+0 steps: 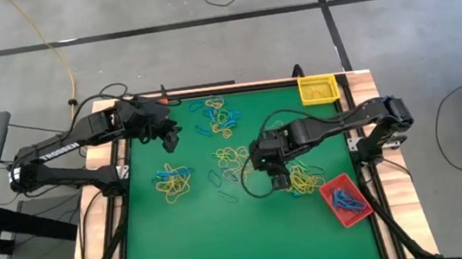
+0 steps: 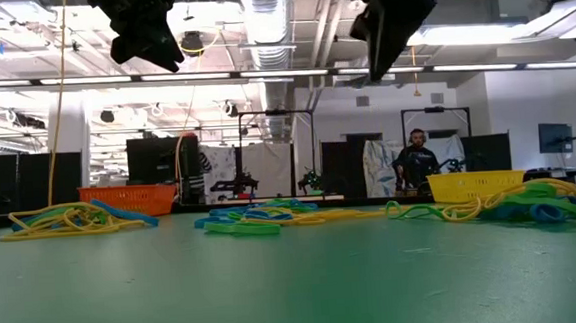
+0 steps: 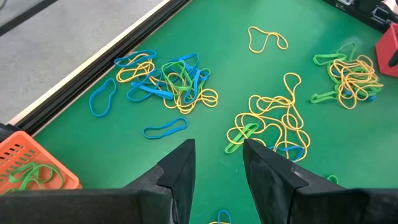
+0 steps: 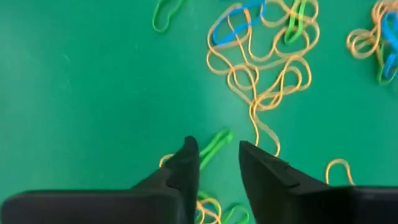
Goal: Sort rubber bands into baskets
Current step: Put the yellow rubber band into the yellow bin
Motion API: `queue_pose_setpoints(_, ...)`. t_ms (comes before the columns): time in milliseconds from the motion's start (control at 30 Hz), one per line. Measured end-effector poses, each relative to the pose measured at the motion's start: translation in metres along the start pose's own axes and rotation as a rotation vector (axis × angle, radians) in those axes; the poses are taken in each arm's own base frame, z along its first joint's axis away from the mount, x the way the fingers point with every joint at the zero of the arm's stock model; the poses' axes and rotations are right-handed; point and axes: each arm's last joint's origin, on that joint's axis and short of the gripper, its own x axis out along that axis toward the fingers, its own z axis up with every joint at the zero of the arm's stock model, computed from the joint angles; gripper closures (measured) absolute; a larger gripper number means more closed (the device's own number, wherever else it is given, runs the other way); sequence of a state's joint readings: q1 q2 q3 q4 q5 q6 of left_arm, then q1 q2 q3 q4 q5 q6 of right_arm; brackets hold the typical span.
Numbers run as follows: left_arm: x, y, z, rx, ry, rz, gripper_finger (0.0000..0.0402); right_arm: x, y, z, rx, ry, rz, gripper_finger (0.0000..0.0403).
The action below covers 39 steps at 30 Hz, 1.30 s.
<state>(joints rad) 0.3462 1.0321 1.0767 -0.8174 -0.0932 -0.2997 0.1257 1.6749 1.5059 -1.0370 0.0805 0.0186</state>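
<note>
Green tabletop point(image 1: 182, 240): near half bare; rubber bands point(image 1: 223, 117) clustered across far half.

Right gripper point(image 1: 277, 179) over mid-right heap, jaws apart, nothing held. Left gripper point(image 1: 171, 138) raised at far left, jaws apart, empty.

Yellow basket point(image 1: 317, 88) at far right corner, contents unclear. Red basket point(image 1: 345, 200) at right edge holds blue bands.

Orange basket point(image 3: 31, 165), green bands inside seen clearly only in left wrist view.
</note>
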Motion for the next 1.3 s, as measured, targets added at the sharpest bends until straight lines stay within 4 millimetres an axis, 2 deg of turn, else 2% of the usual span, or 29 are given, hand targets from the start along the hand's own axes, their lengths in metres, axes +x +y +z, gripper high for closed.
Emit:
queue_pose_setpoints(100,0.000,0.000,0.000,0.000,0.000,0.000,0.0278,0.005,-0.002,0.006,-0.022,-0.083,-0.010,0.0218)
queue_pose_setpoints(233,0.000,0.000,0.000,0.000,0.000,0.000,0.0278,0.025,-0.014,0.006,-0.049,-0.148,-0.043,0.0199)
queue_pose_setpoints(567,0.000,0.000,0.000,-0.001,0.000,0.000,0.0278,0.072,-0.079,-0.006,0.073,-0.346,-0.120,0.0216)
queue_pose_setpoints(700,0.000,0.000,0.000,0.000,0.000,0.000,0.0278,0.103,-0.095,-0.013,0.104,-0.294,-0.085,0.0223)
queue_pose_setpoints(900,0.000,0.000,0.000,0.000,0.000,0.000,0.0278,0.149,-0.108,-0.024,0.116,-0.170,-0.096,0.0228)
queue_pose_setpoints(1167,0.000,0.000,0.000,0.000,0.001,0.000,0.0278,0.167,-0.126,-0.027,0.156,-0.178,-0.162,0.0239)
queue_pose_setpoints(1300,0.000,0.000,0.000,0.000,0.000,0.000,0.0278,0.173,-0.126,-0.028,0.157,-0.173,-0.138,0.0240)
